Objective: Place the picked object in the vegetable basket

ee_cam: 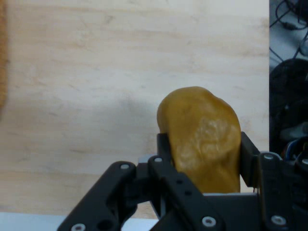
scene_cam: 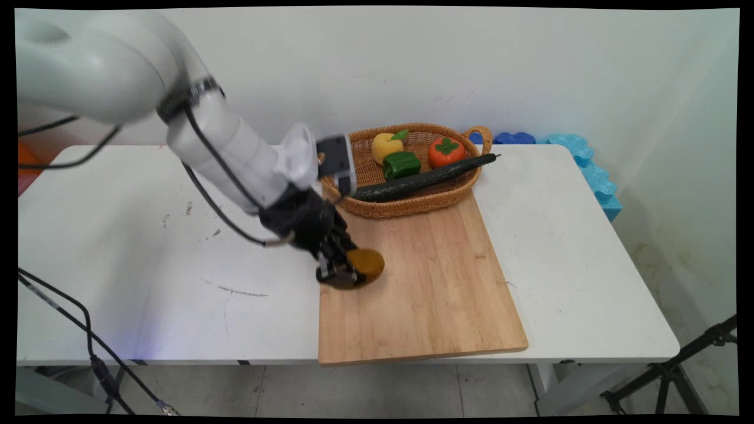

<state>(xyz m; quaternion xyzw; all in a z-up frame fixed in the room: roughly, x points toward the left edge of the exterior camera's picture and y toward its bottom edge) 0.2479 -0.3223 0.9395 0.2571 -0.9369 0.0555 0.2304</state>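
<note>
From the main view I see the gripper (scene_cam: 340, 272) low over the near-left part of the wooden cutting board (scene_cam: 421, 282), which lies on the white table (scene_cam: 147, 247). Its fingers are closed around a brownish-yellow potato (scene_cam: 366, 263), which sits at the board's left edge; I cannot tell whether it touches the wood. At the board's far end stands a wicker basket (scene_cam: 412, 203) holding a yellow fruit (scene_cam: 386, 146), a green pepper (scene_cam: 402, 164), an orange persimmon (scene_cam: 446, 152) and a long dark cucumber (scene_cam: 424, 178) lying across it, its tip past the right rim. Blue foam pieces (scene_cam: 580, 159) lie along the table's far-right corner.

In the hand view the potato (ee_cam: 204, 139) is pinched between the two black fingers (ee_cam: 163, 147), each pressing one side of it, spread only as wide as the potato itself, with the board (ee_cam: 96, 96) behind it
</note>
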